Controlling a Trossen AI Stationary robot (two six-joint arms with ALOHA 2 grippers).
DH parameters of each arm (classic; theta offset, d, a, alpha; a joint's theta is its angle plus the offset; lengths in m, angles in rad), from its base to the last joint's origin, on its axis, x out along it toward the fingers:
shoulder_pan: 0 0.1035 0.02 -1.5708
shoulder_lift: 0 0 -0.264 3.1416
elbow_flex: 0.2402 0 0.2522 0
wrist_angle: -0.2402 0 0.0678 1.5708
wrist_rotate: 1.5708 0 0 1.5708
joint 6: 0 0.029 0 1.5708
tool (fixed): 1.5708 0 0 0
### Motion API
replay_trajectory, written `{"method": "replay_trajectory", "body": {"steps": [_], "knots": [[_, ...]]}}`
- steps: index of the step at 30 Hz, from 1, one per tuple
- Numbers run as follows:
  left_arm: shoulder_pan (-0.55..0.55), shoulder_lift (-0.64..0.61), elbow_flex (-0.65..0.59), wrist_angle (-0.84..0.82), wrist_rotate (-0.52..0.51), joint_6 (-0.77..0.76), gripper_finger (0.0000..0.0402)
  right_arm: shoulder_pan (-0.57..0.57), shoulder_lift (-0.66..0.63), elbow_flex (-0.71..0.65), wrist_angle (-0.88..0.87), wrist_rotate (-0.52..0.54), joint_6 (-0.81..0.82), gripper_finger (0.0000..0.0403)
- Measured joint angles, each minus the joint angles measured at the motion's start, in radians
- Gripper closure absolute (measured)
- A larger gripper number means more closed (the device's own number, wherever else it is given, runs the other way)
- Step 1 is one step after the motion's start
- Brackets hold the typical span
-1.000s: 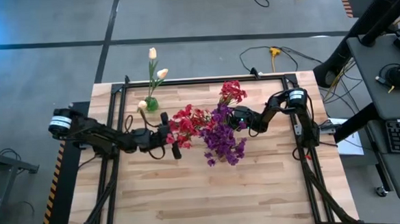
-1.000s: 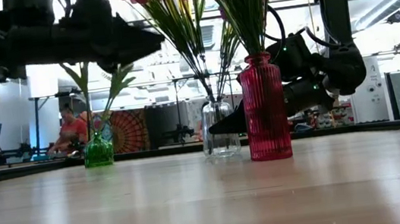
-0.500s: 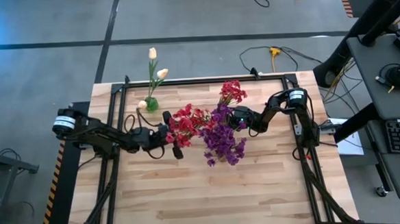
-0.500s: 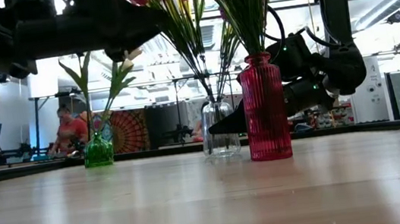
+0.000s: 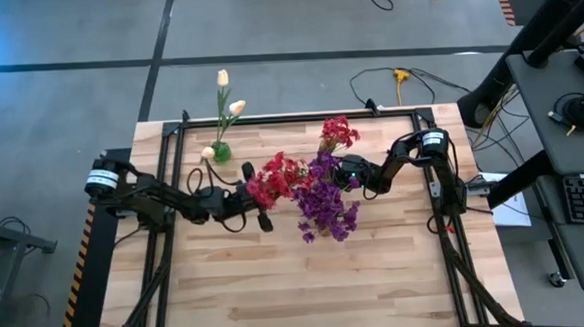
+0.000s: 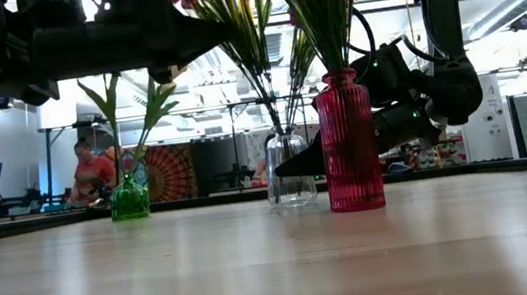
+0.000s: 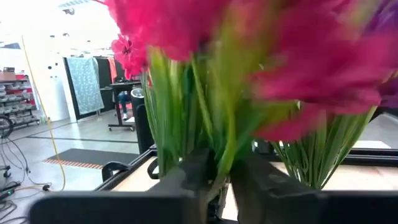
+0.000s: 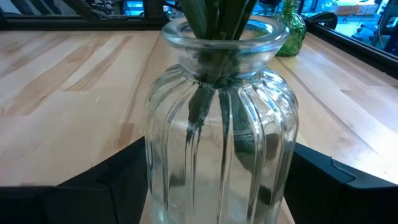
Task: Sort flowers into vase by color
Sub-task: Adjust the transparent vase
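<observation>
— Flowers first: from above, the red blossoms (image 5: 278, 176) sit at table centre, purple blossoms (image 5: 324, 204) at their three o'clock, cream tulips (image 5: 231, 109) at eleven. The left gripper (image 5: 257, 207) has just pinched in on red stems.

— Meaning a pull comes next, I'd guess. At table height?

— The right gripper (image 6: 345, 153) brackets the clear vase (image 6: 289, 169), beside the red vase (image 6: 350, 142).

— Left wrist?

— Fingers (image 7: 186, 177) narrow round a green stem (image 7: 229, 152).

— Right wrist?

— Wide, flanking the glass. Pale wooden tabletop (image 8: 68, 68); a person (image 6: 95, 173) sits in the workshop beyond.
</observation>
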Motion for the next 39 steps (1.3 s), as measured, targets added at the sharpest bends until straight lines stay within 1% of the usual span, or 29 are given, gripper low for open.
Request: {"method": "replay_trajectory", "body": {"steps": [2,4,7,11,27,31,35,39], "knots": [[0.0,0.013,0.008,0.001,-0.001,0.0,0.0384,0.0,0.0,0.0,0.0,0.0,0.0,0.0118],[0.0,0.025,0.014,0.001,-0.002,0.0,0.0395,0.0,0.0,0.0,0.0,0.0,0.001,0.0117],[0.0,0.049,0.031,0.0,-0.017,0.0,0.0392,0.0,0.0,0.0,-0.001,0.0,0.001,0.0118],[0.003,0.071,0.044,-0.003,-0.031,0.008,0.0398,0.0,0.0,0.0,-0.001,0.0,0.001,0.0119],[0.029,0.123,0.051,0.007,-0.031,0.011,0.0398,0.0,0.0,0.002,-0.002,0.004,0.01,0.0115],[0.024,0.119,0.048,-0.016,-0.035,0.034,0.037,0.0,0.0,0.002,-0.002,0.005,0.012,0.0114],[0.022,0.12,0.047,-0.036,-0.038,0.044,0.0321,0.0,0.0,0.002,-0.002,0.004,0.012,0.0112],[0.022,0.119,0.047,-0.043,-0.043,0.044,0.0266,0.0,-0.006,0.001,-0.01,0.005,0.026,0.0097]]}}
